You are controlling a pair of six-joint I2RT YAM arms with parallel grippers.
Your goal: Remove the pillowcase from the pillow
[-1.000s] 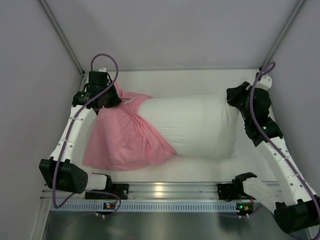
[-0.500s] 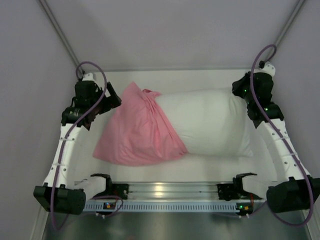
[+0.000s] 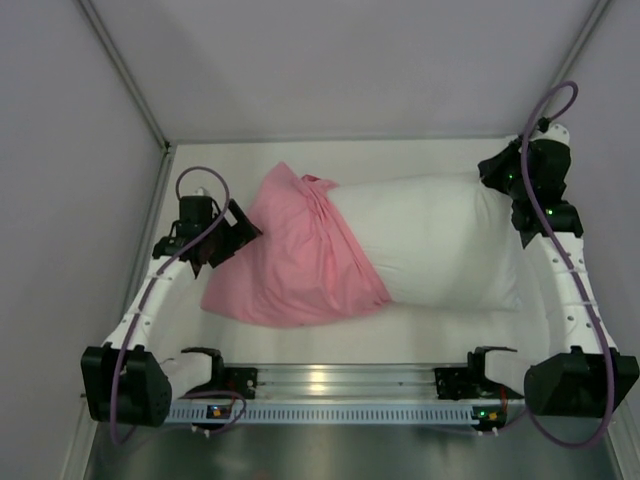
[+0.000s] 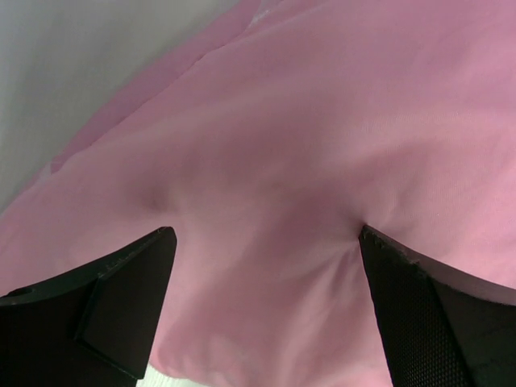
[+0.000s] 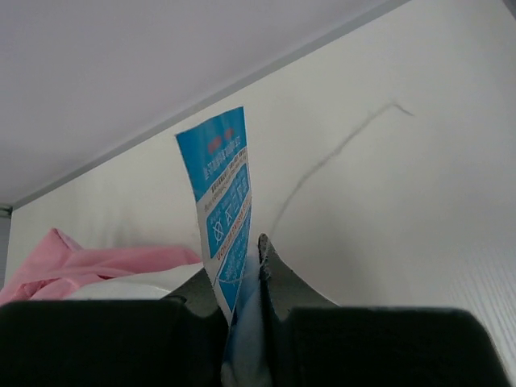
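The white pillow (image 3: pixel 440 250) lies across the table, its left end still inside the pink pillowcase (image 3: pixel 300 262). My left gripper (image 3: pixel 240 232) is open at the pillowcase's left edge. In the left wrist view, pink cloth (image 4: pixel 306 145) fills the gap between its wide-apart fingers (image 4: pixel 121 298), which grip nothing. My right gripper (image 3: pixel 498 180) is shut on the pillow's far right corner. In the right wrist view, the gripper (image 5: pixel 246 270) pinches white fabric beside the blue tag (image 5: pixel 226 201). The pillowcase (image 5: pixel 64 262) shows at the lower left of that view.
White enclosure walls stand close on the left, right and far sides (image 3: pixel 350 70). A metal rail (image 3: pixel 330 380) with both arm bases runs along the near edge. A bare table strip (image 3: pixel 190 320) lies left of the pillowcase.
My left gripper has opened, let go of the pillowcase and moved down and slightly toward the near side. My right arm has pulled the pillow to the right, and the pillowcase has shifted with it.
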